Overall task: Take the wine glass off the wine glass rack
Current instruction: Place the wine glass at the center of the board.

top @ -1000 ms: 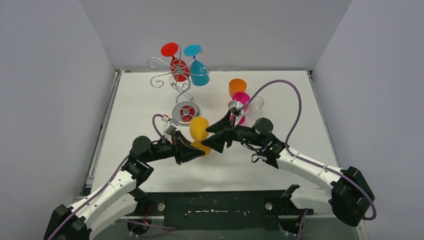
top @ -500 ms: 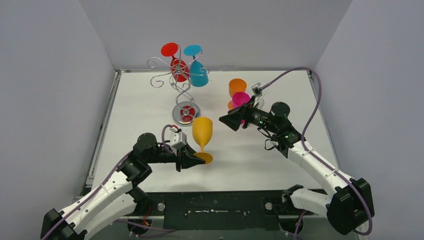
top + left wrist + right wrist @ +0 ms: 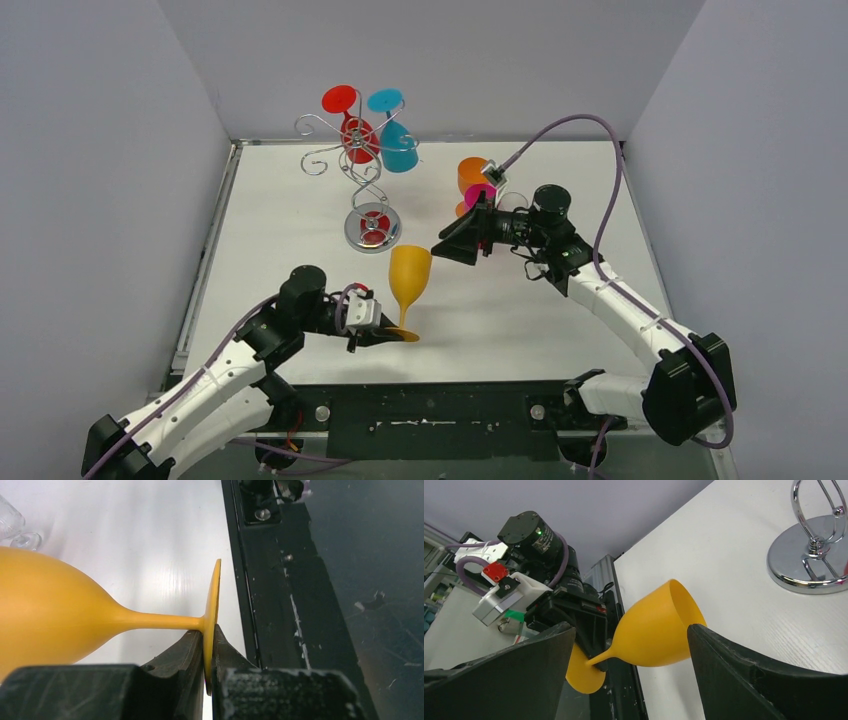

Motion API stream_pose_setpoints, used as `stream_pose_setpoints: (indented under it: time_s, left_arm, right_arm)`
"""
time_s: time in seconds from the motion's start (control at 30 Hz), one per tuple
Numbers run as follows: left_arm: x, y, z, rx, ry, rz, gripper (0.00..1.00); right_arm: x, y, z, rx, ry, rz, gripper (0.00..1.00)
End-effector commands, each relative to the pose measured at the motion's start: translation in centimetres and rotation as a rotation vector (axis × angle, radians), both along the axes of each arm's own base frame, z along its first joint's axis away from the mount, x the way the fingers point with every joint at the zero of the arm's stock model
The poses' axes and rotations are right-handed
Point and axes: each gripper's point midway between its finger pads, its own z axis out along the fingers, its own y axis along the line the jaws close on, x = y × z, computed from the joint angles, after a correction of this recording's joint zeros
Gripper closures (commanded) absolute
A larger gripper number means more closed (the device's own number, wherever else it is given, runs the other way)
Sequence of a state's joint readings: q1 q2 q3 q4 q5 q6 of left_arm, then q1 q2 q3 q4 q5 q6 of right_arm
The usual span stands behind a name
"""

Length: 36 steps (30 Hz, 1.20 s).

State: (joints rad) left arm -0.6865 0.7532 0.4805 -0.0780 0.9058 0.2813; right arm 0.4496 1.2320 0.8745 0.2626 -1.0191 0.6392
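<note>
Left gripper (image 3: pixel 388 335) tight on yellow wine glass (image 3: pixel 410 275) foot, beside near table (image 3: pixel 300 220) edge.

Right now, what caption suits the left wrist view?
The left tool pinches the yellow wine glass by its foot.

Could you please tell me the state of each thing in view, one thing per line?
yellow wine glass: off the rack, tipped well over, held by its foot.
left end effector: shut on the yellow wine glass's foot.
right end effector: open, holding nothing.
wine glass rack: standing upright.
red wine glass: hanging upside down on the rack.
blue wine glass: hanging upside down on the rack.
orange glass: standing upright.
</note>
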Motion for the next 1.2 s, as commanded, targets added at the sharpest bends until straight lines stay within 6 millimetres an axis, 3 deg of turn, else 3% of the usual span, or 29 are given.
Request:
stream_pose_setpoints:
  time_s: [0.0, 0.2, 0.47, 0.67, 0.97, 1.17]
  left_arm:
    - [-1.2, 0.2, 2.1, -0.047, -0.176, -0.118, 1.00]
    - [-2.6, 0.3, 4.3, -0.180, -0.237, -0.165, 1.00]
    - [-2.9, 0.2, 3.8, -0.166, -0.222, -0.226, 1.00]
    - [-2.6, 0.4, 3.4, -0.163, -0.217, -0.224, 1.00]
    - [-2.8, 0.5, 3.1, -0.161, -0.147, -0.269, 1.00]
    - [-2.3, 0.8, 3.1, -0.169, -0.146, -0.242, 1.00]
  right_arm:
    - [-0.2, 0.1, 2.5, 0.023, -0.083, 0.075, 0.14]
    - [-0.2, 1.0, 2.7, 0.016, -0.048, 0.176, 0.15]
    - [-0.7, 1.7, 3.0, 0.018, 0.005, 0.315, 0.23]
    - [-2.4, 1.6, 3.4, 0.031, -0.004, 0.413, 0.29]
    - [-3.7, 3.4, 2.8, 0.019, 0.023, 0.525, 0.61]
    - [-4.5, 3.6, 1.1, -0.033, 0.039, 0.542, 0.66]
